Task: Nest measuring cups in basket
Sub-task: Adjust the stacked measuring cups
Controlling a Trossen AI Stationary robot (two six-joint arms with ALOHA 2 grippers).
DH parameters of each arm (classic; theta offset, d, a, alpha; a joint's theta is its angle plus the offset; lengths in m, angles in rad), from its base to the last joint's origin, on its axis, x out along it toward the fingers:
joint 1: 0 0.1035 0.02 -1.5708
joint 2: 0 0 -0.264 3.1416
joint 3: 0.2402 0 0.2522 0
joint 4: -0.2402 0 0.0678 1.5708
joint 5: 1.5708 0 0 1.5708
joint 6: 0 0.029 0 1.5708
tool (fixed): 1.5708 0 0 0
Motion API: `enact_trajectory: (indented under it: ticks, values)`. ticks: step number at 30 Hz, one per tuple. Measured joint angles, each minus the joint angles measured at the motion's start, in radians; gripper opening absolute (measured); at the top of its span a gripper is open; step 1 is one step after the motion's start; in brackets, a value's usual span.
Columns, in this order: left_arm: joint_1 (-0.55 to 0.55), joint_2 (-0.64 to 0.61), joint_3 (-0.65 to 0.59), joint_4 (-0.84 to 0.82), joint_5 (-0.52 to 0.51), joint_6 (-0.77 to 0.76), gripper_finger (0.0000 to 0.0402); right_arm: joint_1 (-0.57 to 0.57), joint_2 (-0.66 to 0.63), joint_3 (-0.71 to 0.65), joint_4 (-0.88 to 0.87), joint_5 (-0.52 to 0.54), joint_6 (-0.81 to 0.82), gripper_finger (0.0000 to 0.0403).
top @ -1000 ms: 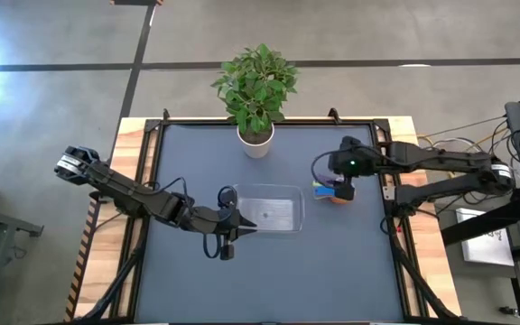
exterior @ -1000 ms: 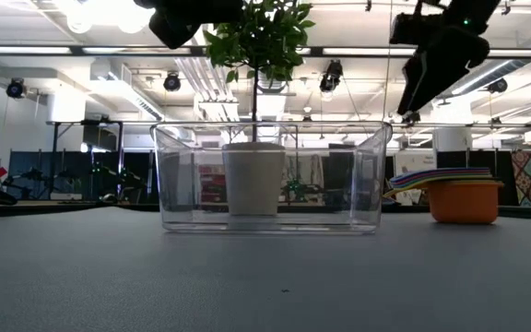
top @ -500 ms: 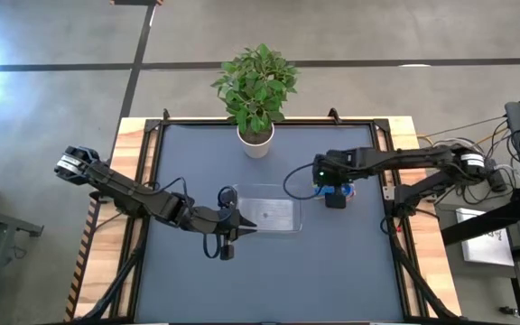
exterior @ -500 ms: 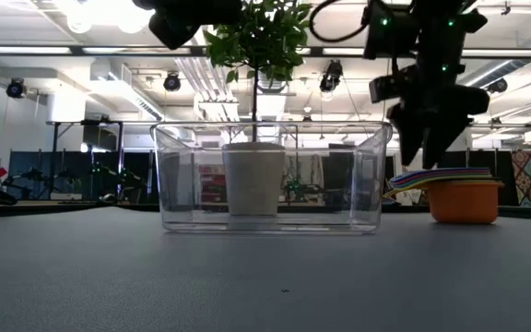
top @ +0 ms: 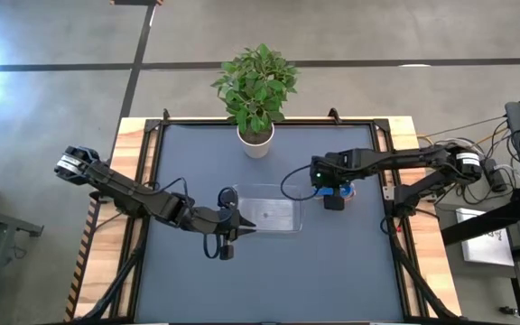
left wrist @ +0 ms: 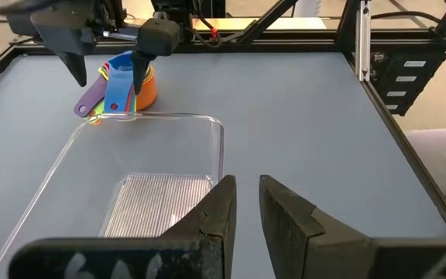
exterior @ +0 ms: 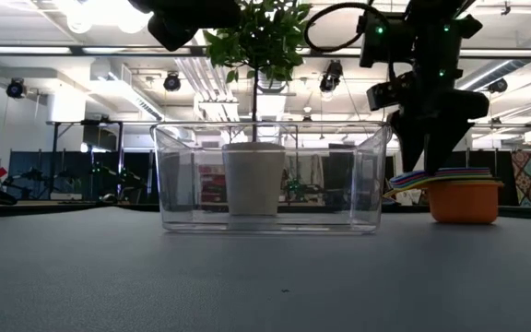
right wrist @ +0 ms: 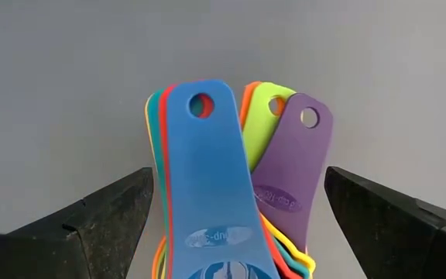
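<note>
The right claw point(top: 335, 192) is spread wide, hanging right over the stack of measuring cups point(left wrist: 120, 84) with one finger on each side of the fanned-out handles, not touching them as far as the wrist view shows. The blue handle point(right wrist: 207, 194) sits on top, the purple handle point(right wrist: 291, 167) splays off beside it, and bits of green, orange, red, teal and yellow peek out underneath. From table height the cups read as one nested pile with an orange cup point(exterior: 465, 200) on the outside, sitting on the counter point(top: 350, 262) just beside the basket's short end.

The basket point(top: 273, 212), a clear shallow tray, is near the middle of the counter with nothing in it. The cups are outside it, on the right arm's side.

The left claw point(top: 230, 236) is pinched nearly shut with nothing in it, parked at the opposite end of the basket, raised above the counter.

Behind the basket, at the far edge, stands a leafy plant in a white pot point(top: 255, 142).
</note>
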Motion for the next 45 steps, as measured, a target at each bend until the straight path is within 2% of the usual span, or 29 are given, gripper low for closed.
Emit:
enact_trajectory:
  ticks: [7,13,21,34,38,45]
  values:
    - [0.000,0.000,-0.001,-0.008,0.000,0.000,0.0040,0.026,0.021,0.000,0.007,0.008,0.000,0.0369]
    - [0.000,0.000,-0.001,-0.008,0.000,0.000,0.0040,0.022,0.030,0.000,0.019,0.109,0.030,0.0369]
    - [0.000,0.000,-0.001,-0.009,0.000,0.000,0.0040,0.011,0.067,0.000,0.022,0.107,0.099,0.0369]
    - [0.000,0.000,-0.001,-0.016,0.000,-0.003,0.0040,0.007,0.074,0.000,0.017,0.107,0.111,0.0365]
    - [0.000,0.000,-0.001,-0.016,0.000,-0.003,0.0040,0.007,0.074,0.000,0.008,0.106,0.100,0.0334]
    - [0.000,0.000,-0.001,-0.016,0.000,-0.003,0.0040,0.007,0.074,0.000,-0.005,0.108,0.093,0.0232]
